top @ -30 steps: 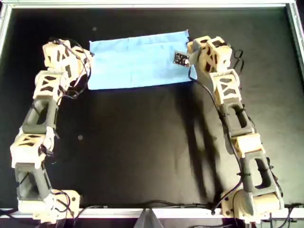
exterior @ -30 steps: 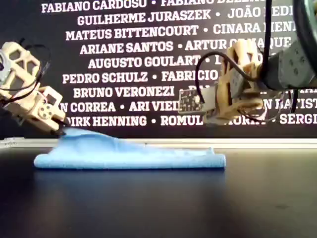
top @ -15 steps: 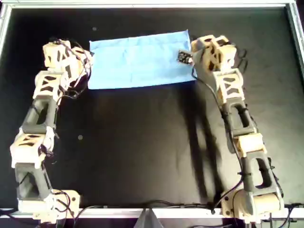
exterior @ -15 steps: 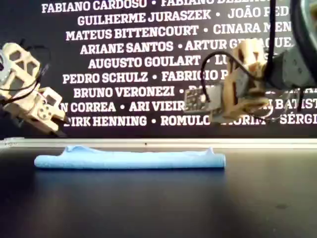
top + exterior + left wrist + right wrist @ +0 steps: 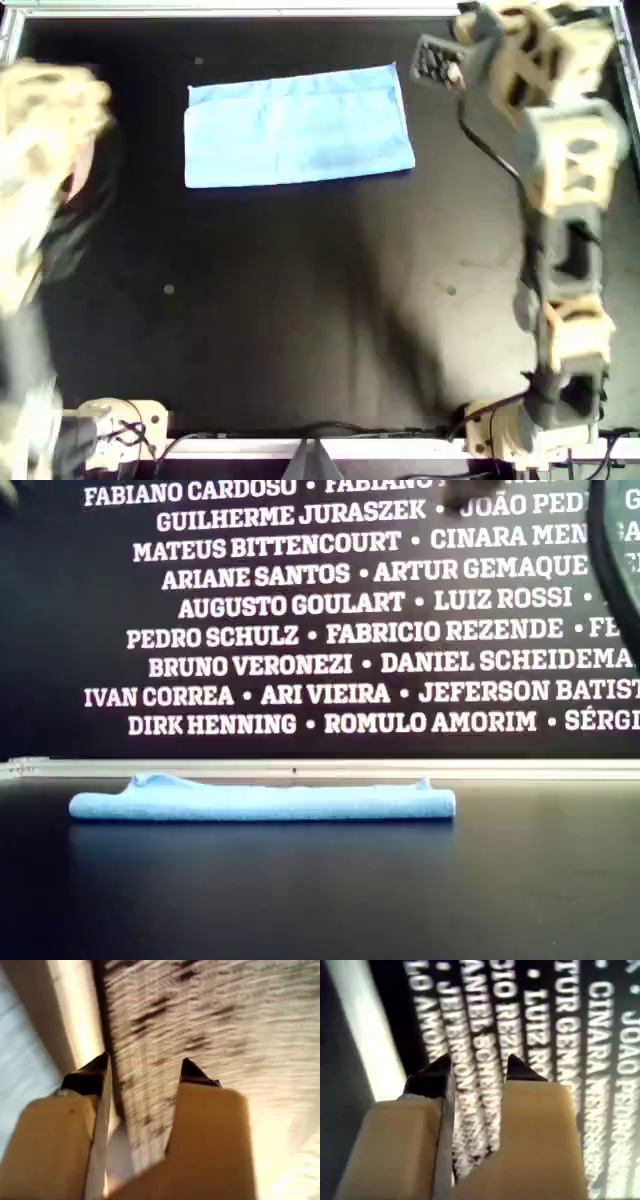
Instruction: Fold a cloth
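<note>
Black table [image 5: 300, 320], light blue cloth [image 5: 298, 126] — folded rectangle, lying flat

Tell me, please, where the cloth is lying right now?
The cloth lies folded flat on the black table, toward the top middle of the overhead view, and left of centre in the exterior view, below the wall of names, with neither gripper touching it.

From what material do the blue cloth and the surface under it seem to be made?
The cloth looks like thin woven or microfibre fabric, matte: it lies soft, with faint creases and a rounded folded edge in the exterior view. The table surface looks like a smooth, hard black panel; its exact material is unclear. It gives no sharp reflections.
</note>
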Tool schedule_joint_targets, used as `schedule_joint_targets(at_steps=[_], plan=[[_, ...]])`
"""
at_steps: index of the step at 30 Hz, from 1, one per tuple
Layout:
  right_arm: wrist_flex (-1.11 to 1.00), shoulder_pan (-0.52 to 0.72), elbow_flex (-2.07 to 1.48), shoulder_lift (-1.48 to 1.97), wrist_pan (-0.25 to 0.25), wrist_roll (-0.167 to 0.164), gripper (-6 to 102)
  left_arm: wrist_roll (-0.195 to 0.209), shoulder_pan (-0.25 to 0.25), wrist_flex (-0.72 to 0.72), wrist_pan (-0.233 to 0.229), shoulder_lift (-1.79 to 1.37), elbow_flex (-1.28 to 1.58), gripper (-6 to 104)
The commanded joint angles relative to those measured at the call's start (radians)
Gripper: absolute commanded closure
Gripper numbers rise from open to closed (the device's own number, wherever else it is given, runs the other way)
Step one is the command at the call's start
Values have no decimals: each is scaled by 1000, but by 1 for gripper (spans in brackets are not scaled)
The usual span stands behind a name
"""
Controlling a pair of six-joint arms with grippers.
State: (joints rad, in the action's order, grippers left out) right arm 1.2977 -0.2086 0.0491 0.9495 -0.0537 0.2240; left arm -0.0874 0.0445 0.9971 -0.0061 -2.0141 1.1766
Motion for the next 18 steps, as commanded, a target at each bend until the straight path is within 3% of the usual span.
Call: schedule_joint_targets(at_steps=[1,4,11,18], plan=[[72,31,35,278,143,-3,52,29,20,89,-48,-213,29,49],[63,14,-89,546,221,-5,52,32,20,202,-48,-344,61,49],[60,15,-735,1198,222,12,52,34,20,382,-46,-566,67,49],[57,17,-1413,1654,239,-5,52,35,20,512,-46,-635,132,49]])
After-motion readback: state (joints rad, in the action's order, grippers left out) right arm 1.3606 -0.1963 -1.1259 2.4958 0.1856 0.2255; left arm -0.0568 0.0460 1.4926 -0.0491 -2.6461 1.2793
